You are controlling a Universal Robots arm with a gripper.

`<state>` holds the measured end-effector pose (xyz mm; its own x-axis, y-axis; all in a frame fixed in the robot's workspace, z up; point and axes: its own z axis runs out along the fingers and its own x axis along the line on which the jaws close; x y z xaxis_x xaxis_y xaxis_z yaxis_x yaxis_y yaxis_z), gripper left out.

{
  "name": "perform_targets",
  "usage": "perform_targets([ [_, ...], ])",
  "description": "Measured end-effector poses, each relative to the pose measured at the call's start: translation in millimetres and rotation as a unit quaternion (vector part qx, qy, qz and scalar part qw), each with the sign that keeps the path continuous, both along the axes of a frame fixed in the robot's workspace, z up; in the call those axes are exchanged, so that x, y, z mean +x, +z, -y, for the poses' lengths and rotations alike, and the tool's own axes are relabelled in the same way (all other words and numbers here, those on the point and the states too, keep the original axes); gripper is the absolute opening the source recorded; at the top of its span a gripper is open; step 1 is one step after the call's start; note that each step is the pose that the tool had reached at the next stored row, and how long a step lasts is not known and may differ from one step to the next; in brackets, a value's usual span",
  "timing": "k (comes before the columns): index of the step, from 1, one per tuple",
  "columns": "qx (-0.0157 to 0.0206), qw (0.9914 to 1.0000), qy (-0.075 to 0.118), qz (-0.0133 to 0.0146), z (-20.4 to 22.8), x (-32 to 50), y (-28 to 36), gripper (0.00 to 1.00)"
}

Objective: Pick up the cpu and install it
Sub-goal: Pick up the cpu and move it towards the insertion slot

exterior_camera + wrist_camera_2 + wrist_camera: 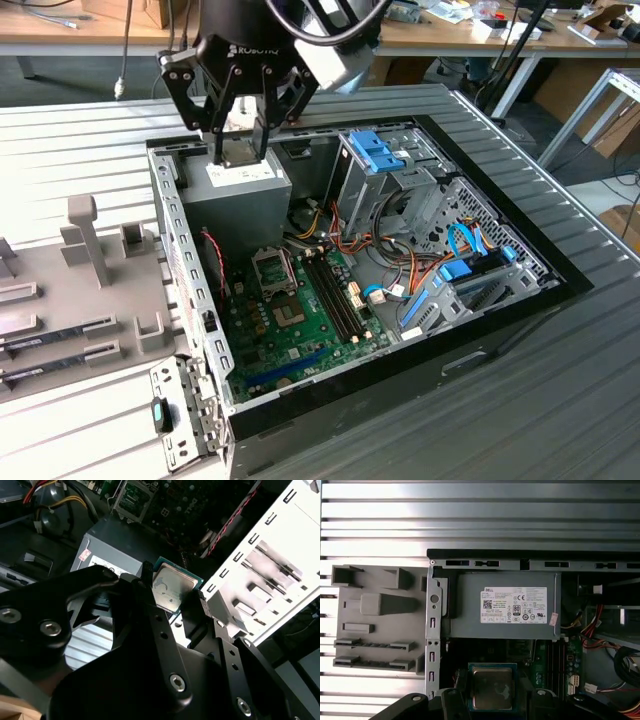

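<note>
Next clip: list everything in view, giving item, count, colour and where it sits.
computer case: one, black, open, on the table
table: one, ribbed grey metal
motherboard: one, green, case floor
cpu socket: one, metal-framed, on the motherboard
power supply: one, grey, case corner
cables: several, orange, red, blue, mid-case
drive latch: one, blue, far side of the case
fixture tray: one, grey, exterior view's left
cpu: one, silvery, green rim, held above the power supply
gripper: one, black, closed on the cpu
</note>
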<state>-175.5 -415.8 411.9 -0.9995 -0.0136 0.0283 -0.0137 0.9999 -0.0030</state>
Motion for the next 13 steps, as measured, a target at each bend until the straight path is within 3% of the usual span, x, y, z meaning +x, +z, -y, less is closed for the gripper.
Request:
perform_targets([
  [13,0.0000,1.00000,0.000,0.0000,1.3,14.7,-1.2,0.47],
])
